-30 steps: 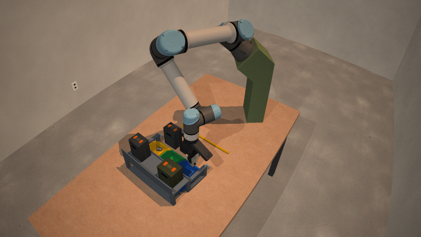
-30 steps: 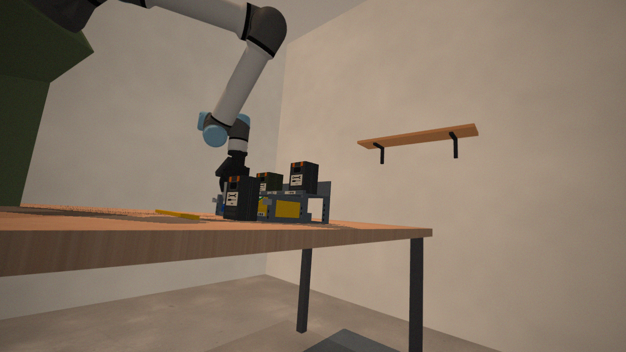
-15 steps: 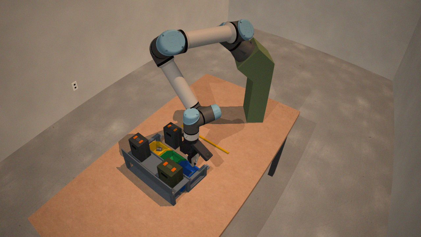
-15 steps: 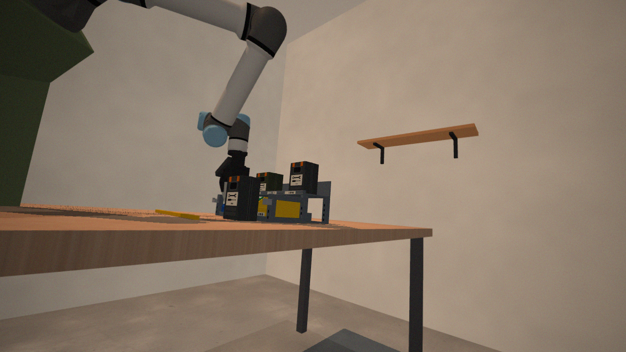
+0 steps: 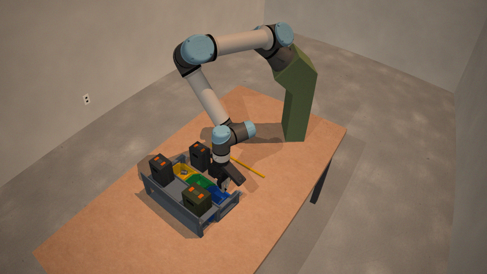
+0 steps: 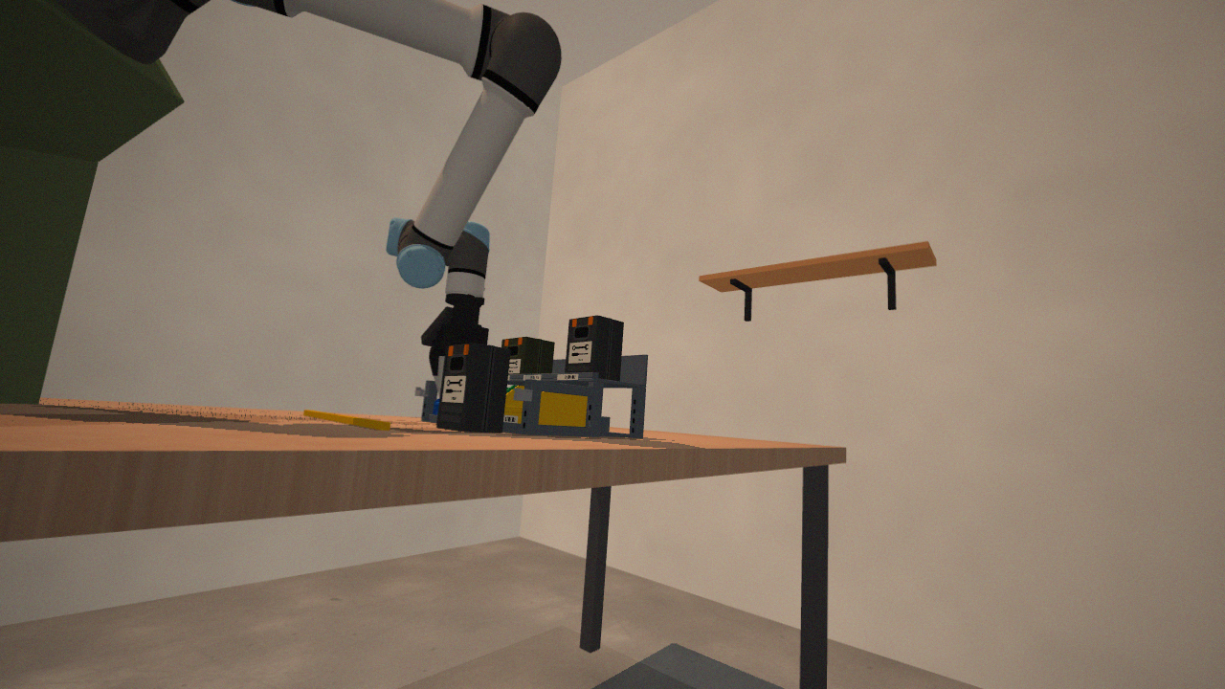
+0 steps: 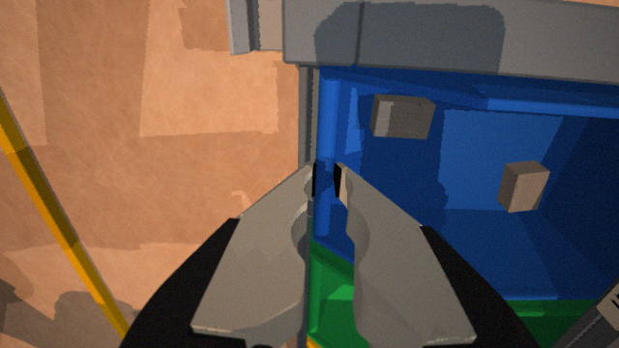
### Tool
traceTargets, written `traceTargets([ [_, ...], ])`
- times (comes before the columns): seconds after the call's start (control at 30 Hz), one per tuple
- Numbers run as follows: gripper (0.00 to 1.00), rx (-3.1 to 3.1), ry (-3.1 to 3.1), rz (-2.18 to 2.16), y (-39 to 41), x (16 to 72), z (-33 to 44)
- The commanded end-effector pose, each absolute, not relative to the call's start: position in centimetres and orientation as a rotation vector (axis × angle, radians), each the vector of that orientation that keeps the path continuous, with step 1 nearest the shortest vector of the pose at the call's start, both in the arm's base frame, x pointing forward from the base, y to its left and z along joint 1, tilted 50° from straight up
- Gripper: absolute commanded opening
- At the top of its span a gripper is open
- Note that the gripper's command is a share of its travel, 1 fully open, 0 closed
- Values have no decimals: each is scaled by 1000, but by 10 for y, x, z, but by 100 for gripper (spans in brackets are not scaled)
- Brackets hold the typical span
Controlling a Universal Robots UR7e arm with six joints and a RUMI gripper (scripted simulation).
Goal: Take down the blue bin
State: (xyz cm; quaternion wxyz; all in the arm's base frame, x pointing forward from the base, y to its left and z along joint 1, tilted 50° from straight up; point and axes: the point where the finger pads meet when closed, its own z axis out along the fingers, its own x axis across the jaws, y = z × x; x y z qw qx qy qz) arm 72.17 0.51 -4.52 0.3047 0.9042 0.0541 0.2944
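In the wrist view, our open, glossy-edged blue bin (image 5: 217, 195) (image 6: 435, 408) (image 7: 401, 193) points its front toward nine o'clock, long axis nine-to-three, two grey parts (image 7: 403, 118) inside; it's on the shelf (image 5: 170, 207) (image 6: 635, 369) (image 7: 426, 41), our gripper (image 5: 223, 190) (image 6: 437, 375) (image 7: 324, 165) clamped on its front rim.

Between earlier top and exterior views and now, no shift of gripper (image 5: 224, 189) (image 6: 439, 374) (image 7: 325, 180) or blue open bin (image 5: 218, 195) (image 6: 434, 408) (image 7: 401, 184) is discerned; any change too small to tell.
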Motion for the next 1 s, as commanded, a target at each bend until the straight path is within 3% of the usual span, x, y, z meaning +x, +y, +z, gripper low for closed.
traceTargets([
  [0.0, 0, 2394, 144, 781, 6, 722, -45],
  [0.77, 0, 2394, 144, 781, 6, 722, -45],
  [0.8, 58, 2394, 144, 781, 6, 722, -45],
  [0.97, 58, 2394, 144, 781, 6, 722, -45],
])
